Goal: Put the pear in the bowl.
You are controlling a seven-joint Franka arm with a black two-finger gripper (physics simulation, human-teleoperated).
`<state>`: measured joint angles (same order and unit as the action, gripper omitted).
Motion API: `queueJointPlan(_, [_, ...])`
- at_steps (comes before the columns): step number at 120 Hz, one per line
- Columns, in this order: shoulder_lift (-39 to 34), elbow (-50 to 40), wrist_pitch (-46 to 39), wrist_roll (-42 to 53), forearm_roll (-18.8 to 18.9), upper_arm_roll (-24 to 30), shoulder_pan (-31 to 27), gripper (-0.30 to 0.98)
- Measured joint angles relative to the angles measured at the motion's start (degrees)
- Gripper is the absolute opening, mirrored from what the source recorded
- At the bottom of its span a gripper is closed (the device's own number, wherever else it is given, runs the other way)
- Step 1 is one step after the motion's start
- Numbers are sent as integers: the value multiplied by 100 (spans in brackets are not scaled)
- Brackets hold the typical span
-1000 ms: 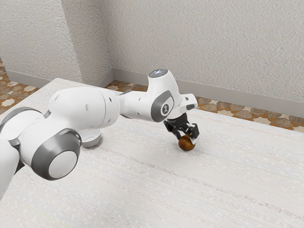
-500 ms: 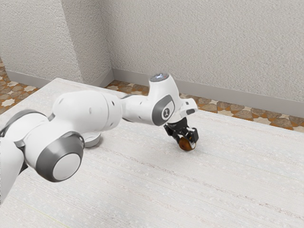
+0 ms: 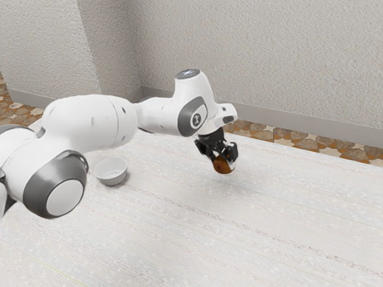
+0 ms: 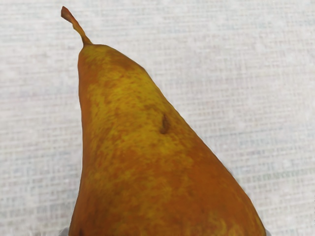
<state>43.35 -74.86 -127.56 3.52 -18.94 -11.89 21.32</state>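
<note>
Two black fingers stand apart by roughly the width of the pear, closed on it from opposite sides, in the exterior view. Pear and fingers are together toward the exterior view's right of the bowl, well apart from it. The pear appears raised off the bench, its brown side showing below and between the fingers. The bowl, pale and round with sloping walls, sits upright on the bench, rim upward. The white arm comes in from the exterior view's left; a big joint with a dark grey band lies to the exterior view's left of the bowl. Beyond the bowl and the bench are a patterned floor and a rough, light wall.

In the wrist view, the same pear, away from the bowl, lies close under the hand, with mottled yellow and orange-brown skin. It tapers to a thin, bent stem, and a small dark mark dents its side. Behind it lies the pale, woven-looking surface of the bench.
</note>
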Motion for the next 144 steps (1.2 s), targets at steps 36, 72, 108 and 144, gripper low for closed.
queueJointPlan(36, [-1028,-1099,155,-111,61,-886,102,27])
queueJointPlan(72, [-1806,-2326,-136,-200,317,-1863,433,18])
queueJointPlan(108, [-2783,-3737,-1086,-483,780,-2530,545,6])
queueJointPlan(144, [-2768,-4086,-1397,-735,788,-2636,364,10])
